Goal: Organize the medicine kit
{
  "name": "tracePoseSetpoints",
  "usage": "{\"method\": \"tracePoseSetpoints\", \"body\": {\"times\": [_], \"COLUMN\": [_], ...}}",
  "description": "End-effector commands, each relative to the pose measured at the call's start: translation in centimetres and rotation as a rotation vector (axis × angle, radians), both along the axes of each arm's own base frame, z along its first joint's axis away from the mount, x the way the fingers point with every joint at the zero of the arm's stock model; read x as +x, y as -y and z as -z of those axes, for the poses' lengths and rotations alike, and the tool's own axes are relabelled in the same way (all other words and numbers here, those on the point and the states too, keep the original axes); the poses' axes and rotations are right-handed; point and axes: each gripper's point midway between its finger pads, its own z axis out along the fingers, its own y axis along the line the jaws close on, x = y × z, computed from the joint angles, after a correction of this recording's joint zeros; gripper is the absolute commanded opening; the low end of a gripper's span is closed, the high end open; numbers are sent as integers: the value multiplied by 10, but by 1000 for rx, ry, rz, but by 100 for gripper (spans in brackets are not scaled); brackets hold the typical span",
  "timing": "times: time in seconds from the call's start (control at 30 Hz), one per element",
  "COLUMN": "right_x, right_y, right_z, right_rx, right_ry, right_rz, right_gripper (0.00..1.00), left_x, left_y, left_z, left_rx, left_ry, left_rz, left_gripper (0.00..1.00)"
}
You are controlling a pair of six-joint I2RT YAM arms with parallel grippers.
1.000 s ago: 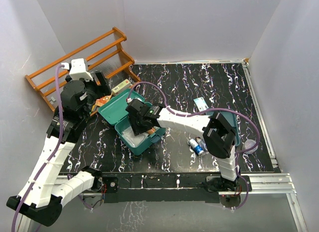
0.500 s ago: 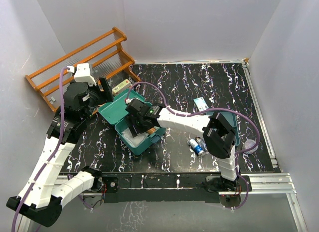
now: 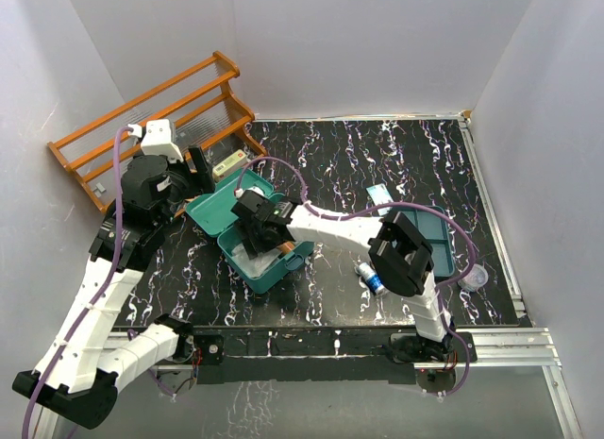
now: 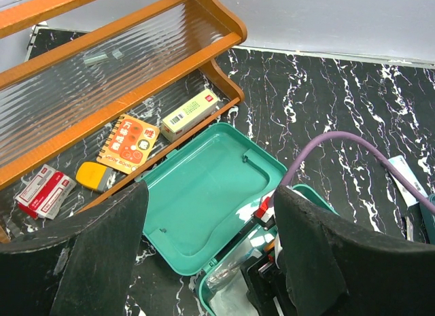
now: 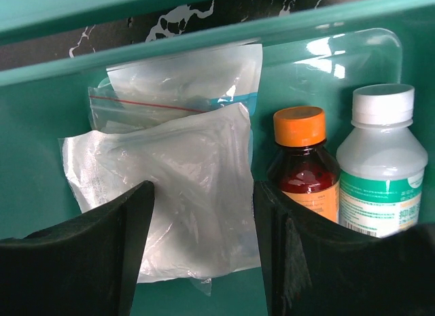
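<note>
Walls of the medicine kit [image 3: 269,277] hem the right gripper [image 5: 204,194] closely: it reaches down inside, jaws spread and released above plastic bags [image 5: 183,166], two bottles [image 5: 299,160] just right of its fingers. Farther off, the left gripper [image 4: 212,200] hovers over the open lid [image 4: 197,173], jaws apart, empty.

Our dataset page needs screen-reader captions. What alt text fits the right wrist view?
Inside the teal medicine kit, clear plastic pouches lie beside an orange-capped brown bottle and a white-capped bottle with a green label. The right claw, open and empty, frames the pouches with its black fingers.
</note>
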Motion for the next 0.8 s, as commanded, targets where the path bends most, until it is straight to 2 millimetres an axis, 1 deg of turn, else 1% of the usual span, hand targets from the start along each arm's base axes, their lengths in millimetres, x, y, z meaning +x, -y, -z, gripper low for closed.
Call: {"method": "tracePoseSetpoints", "body": {"times": [0.0, 0.07, 0.17, 0.27, 0.43, 0.5, 0.57, 0.6, 0.7, 0.77], "right_x": [11, 10, 13, 17, 26, 32, 39, 40, 46, 50], "right_y": [-4, -11, -13, -6, 10, 22, 37, 47, 80, 106], "right_z": [-28, -46, -76, -94, -117, -124, -129, -140, -150, -154], "right_rx": [27, 82, 146, 167, 201, 211, 216, 242, 259, 262], "right_ry": [68, 81, 124, 163, 205, 228, 261, 283, 332, 364], "right_rz": [28, -2, -3, 15, 74, 133, 201, 244, 374, 460], "right_gripper": [58, 59, 65, 69, 69, 66, 63, 62, 62, 61], "left_x": [0, 0, 0, 0, -2, -4, -8, -11, -22, -26], "left_y": [-2, -2, -2, -2, 5, 13, 29, 39, 67, 73], "left_z": [-6, -6, -6, -5, 0, 4, 9, 13, 28, 40], "left_rx": [2, 2, 3, 4, -6, -16, -24, -19, -8, -22], "left_ry": [18, 18, 18, 16, 1, -12, -32, -44, -106, -162], "left_rz": [-5, -4, -3, -2, 33, 78, 179, 248, 439, 470], "left_gripper": [73, 73, 73, 73, 73, 73, 74, 74, 74, 75]}}
